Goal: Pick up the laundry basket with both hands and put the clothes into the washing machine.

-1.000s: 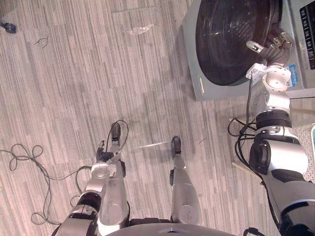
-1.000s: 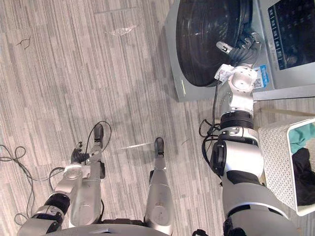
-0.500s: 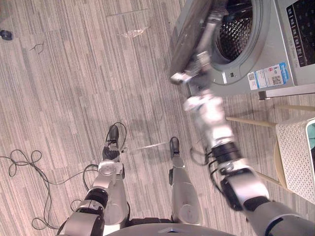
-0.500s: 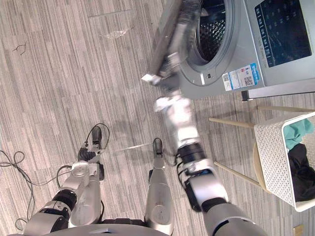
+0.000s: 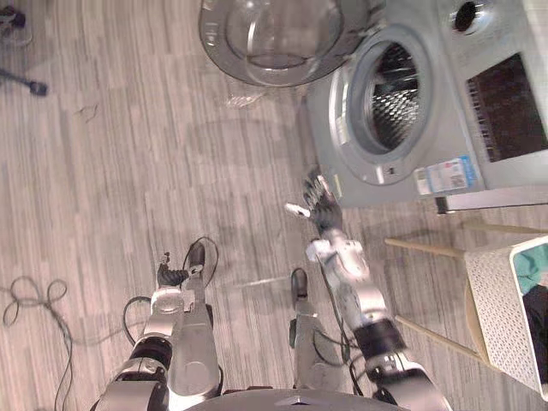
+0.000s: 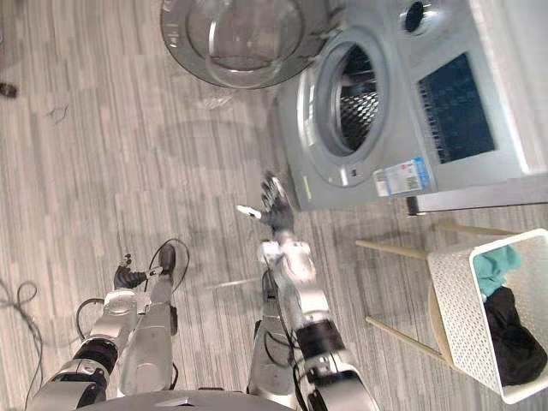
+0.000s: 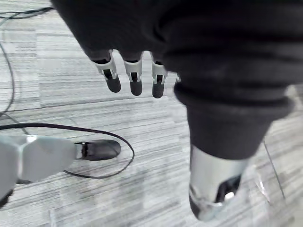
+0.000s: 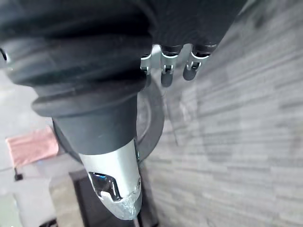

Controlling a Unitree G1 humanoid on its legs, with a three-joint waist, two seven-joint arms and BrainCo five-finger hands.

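Washing machine (image 6: 402,111) door (image 6: 231,38) stands open, upper frame. Right hand (image 6: 276,205) mid-frame, just lower left of the drum opening — fingers straight, spread, empty. Left hand (image 6: 128,278) lower left, fingers relaxed, empty. Laundry basket (image 6: 458,308) with clothes (image 6: 507,330) at lower right edge — well apart from both hands.

Washing machine (image 6: 396,90) upper right, its door (image 6: 235,38) open at top centre — laundry basket (image 6: 462,317) lower right, clothes (image 6: 509,336) inside.

The washing machine (image 5: 428,103) stands at two o'clock, its door (image 5: 274,34) swung wide at twelve; the right hand (image 5: 324,211), fingers (image 5: 313,183) spread, hangs centrally.
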